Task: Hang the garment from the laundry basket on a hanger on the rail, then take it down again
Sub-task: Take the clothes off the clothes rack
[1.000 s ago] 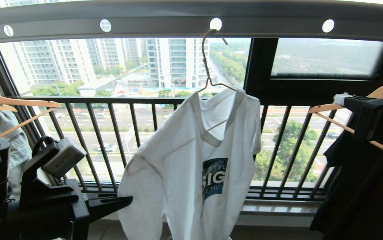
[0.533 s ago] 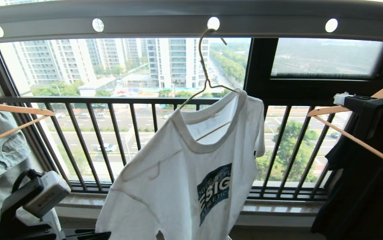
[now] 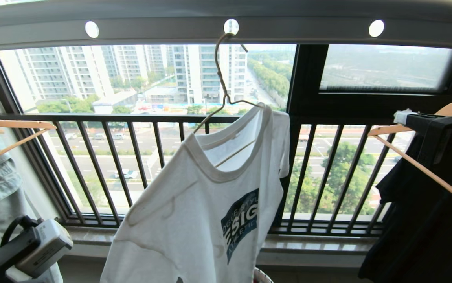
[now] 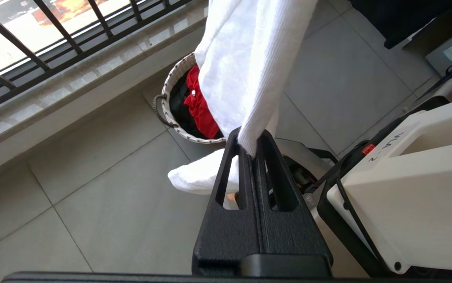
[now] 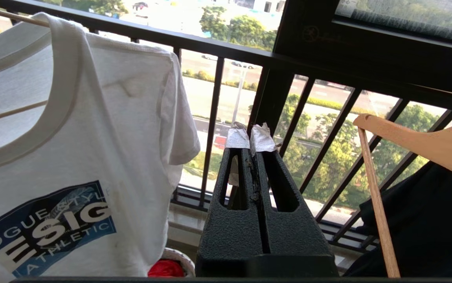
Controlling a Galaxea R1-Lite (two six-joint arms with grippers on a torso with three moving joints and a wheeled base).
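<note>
Left gripper [image 4: 251, 143] pinching the shirt [image 3: 206, 204] low down, while the shirt is hanging on the hanger [image 3: 226, 98].

Nearest, at the head view's 7 o'clock, the left arm is sitting low, its fingers [image 4: 234, 149] pressed together on a fold of the shirt's lower edge, above the basket [image 4: 171, 114] holding a red cloth [image 4: 198, 106]. At 3 o'clock the right gripper [image 5: 250, 138] is hovering level beside the dark clothes, its taped tips closed on nothing. Farther off, at 12 o'clock, the hanger's hook is sitting in a hole of the rail [image 3: 289, 23], and the shirt is hanging tilted.
</note>
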